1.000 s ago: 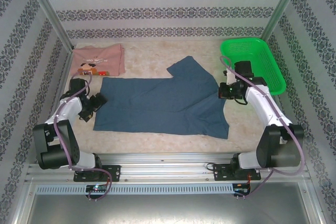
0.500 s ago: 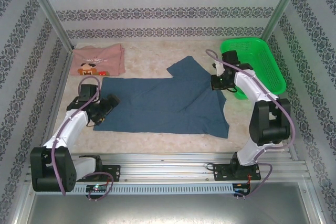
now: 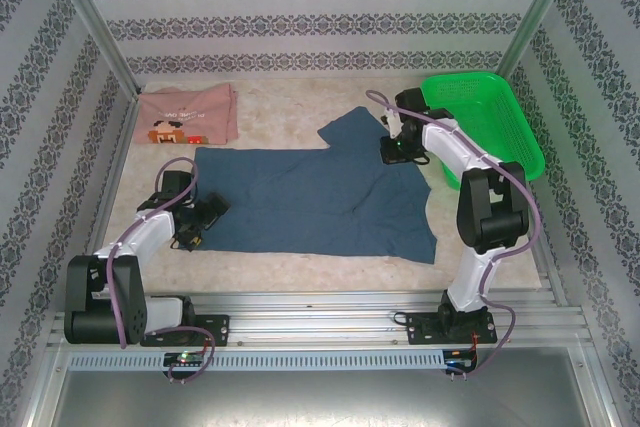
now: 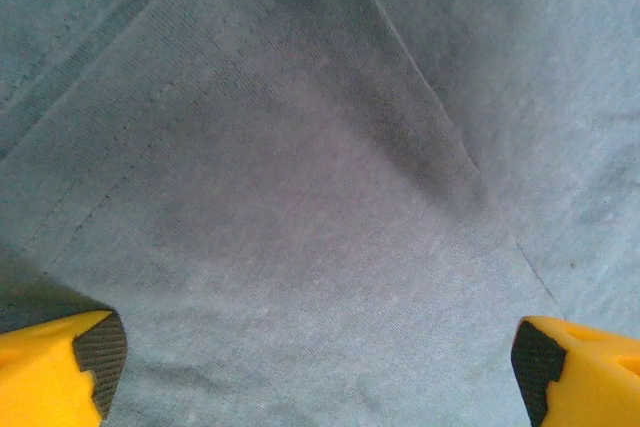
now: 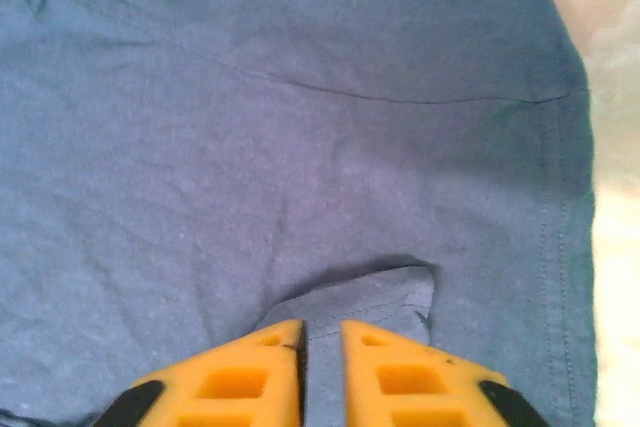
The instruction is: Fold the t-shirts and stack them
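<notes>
From where I stand, the plain dark slate-blue short-sleeved cotton t-shirt lies spread almost flat on the pale table. It lies directly beneath both pincers.

The left pincer hangs low over the shirt's near-left corner. In its own wrist camera the left pincer has its yellow fingertips spread as wide as they go. Only smooth blue cloth with a faint crease shows between them, and nothing is held.

The right pincer hovers above the far-right part of the shirt, beside the flap that sticks out toward the back wall. Seen close, the right pincer has its jaws nearly together, with a thin slit left. A small ridge of cloth rises just ahead of the tips and shows beneath that slit. I cannot tell whether it is actually nipped.

The dusty pink cloth t-shirt with the pixel-art face sits already folded, well beyond the left pincer in the far corner. The green plastic mesh basket stands just to the right of the right pincer.

I judge this to be the start of folding the blue shirt, with both arms seeking hold points. Next, each pincer would need a firm pinch through a single edge of fabric before lifting together to carry the cloth over.
</notes>
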Controlling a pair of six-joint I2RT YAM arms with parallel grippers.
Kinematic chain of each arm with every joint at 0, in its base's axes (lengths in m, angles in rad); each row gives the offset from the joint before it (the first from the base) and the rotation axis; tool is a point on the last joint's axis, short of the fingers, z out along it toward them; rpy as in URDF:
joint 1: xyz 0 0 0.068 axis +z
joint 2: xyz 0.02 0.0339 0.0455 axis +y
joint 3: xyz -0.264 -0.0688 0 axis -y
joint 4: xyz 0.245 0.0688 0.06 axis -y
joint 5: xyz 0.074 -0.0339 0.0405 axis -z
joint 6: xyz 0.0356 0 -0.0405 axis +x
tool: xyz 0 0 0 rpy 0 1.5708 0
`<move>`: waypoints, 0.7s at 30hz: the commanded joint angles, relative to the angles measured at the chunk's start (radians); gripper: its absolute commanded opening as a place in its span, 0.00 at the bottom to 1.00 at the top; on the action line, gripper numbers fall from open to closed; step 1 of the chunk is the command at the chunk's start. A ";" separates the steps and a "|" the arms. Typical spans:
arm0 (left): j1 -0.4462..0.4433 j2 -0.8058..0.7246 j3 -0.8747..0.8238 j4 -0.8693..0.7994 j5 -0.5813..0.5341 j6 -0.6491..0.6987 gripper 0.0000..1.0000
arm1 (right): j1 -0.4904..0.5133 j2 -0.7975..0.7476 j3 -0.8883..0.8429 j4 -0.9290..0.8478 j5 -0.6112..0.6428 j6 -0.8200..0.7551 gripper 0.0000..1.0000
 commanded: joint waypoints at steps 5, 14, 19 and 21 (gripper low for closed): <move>-0.040 -0.080 0.036 0.050 0.008 0.030 1.00 | 0.005 -0.185 -0.025 -0.069 -0.033 0.165 0.41; -0.197 -0.006 0.126 0.170 0.086 0.086 1.00 | -0.051 -0.381 -0.300 -0.083 -0.060 0.395 0.55; -0.204 0.049 0.107 0.201 0.089 0.079 1.00 | -0.041 -0.309 -0.296 -0.069 -0.082 0.391 0.56; -0.204 0.059 0.100 0.198 0.078 0.092 1.00 | -0.029 -0.258 -0.266 -0.054 -0.067 0.412 0.56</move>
